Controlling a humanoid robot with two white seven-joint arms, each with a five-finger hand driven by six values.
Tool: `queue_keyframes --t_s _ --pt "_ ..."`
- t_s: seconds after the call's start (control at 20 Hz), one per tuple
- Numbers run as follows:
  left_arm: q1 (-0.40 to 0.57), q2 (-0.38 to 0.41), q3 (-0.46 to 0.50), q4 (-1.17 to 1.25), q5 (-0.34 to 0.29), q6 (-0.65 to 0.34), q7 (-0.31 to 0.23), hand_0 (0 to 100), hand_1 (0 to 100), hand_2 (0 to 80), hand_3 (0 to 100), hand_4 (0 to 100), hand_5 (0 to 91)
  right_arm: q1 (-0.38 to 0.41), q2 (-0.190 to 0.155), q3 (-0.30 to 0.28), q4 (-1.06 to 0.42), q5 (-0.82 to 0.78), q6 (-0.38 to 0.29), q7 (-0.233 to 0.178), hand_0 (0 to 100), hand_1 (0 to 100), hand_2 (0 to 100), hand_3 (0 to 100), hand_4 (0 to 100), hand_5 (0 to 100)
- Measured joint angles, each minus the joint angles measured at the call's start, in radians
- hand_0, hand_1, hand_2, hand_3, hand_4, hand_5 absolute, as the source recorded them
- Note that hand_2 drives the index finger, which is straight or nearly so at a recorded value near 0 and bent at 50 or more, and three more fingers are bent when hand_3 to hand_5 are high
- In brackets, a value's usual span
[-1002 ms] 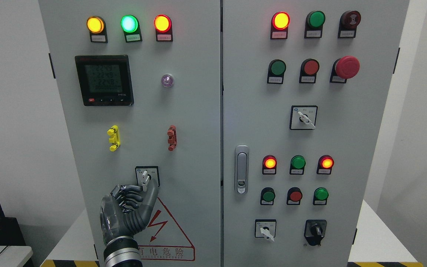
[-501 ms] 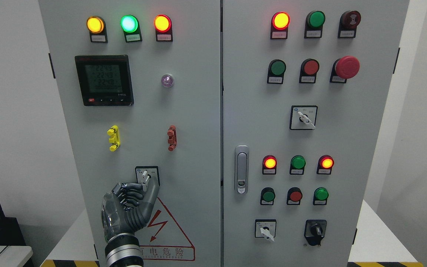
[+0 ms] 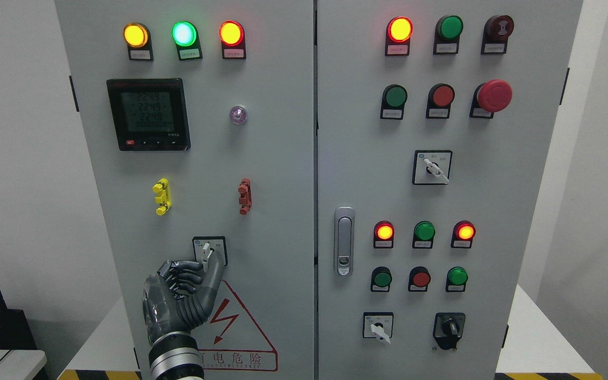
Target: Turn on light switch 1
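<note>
The rotary light switch sits low on the left cabinet door, a white handle on a black-framed plate, pointing almost straight up with a slight tilt. My left hand rises from the bottom edge and is pressed against the door at the switch. Its fingers curl in from the left and the thumb stands to the right, pinching the handle's lower end. The right arm is out of view.
Above the switch are a yellow clip, a red clip, a digital meter and lit indicator lamps. The right door carries a latch, push buttons, an emergency stop and more rotary switches.
The left hand has shifted only a few pixels at the switch. The handle's angle looks the same and no lamps have changed.
</note>
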Motion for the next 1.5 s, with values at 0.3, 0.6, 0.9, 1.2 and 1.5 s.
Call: queue_keyframes --t_s 0.3,0.6,0.9,1.2,1.5 --pt "-0.005 0.0 0.0 0.001 0.0 0.001 0.0 12 56 58.2 80 82 75.8 0.0 0.0 0.0 0.0 0.0 0.0 0.0 12 39 0 0 0 0" --pt "-0.01 0.0 0.0 0.001 0.001 -0.001 0.0 13 56 58.8 80 82 76.3 0.0 0.0 0.0 0.0 0.0 0.0 0.0 12 39 0 0 0 0" --pt "-0.011 0.0 0.0 0.001 0.0 0.004 0.0 14 56 59.6 81 83 76.3 0.0 0.0 0.0 0.0 0.0 0.0 0.0 12 39 0 0 0 0" --pt "-0.014 0.0 0.0 0.001 0.001 0.015 0.004 15 56 60.2 82 83 76.7 0.0 0.0 0.0 0.0 0.0 0.0 0.0 12 39 0 0 0 0" --pt "-0.019 0.0 -0.001 0.001 0.0 0.017 0.0 15 56 60.5 82 83 76.7 0.0 0.0 0.0 0.0 0.0 0.0 0.0 12 39 0 0 0 0"
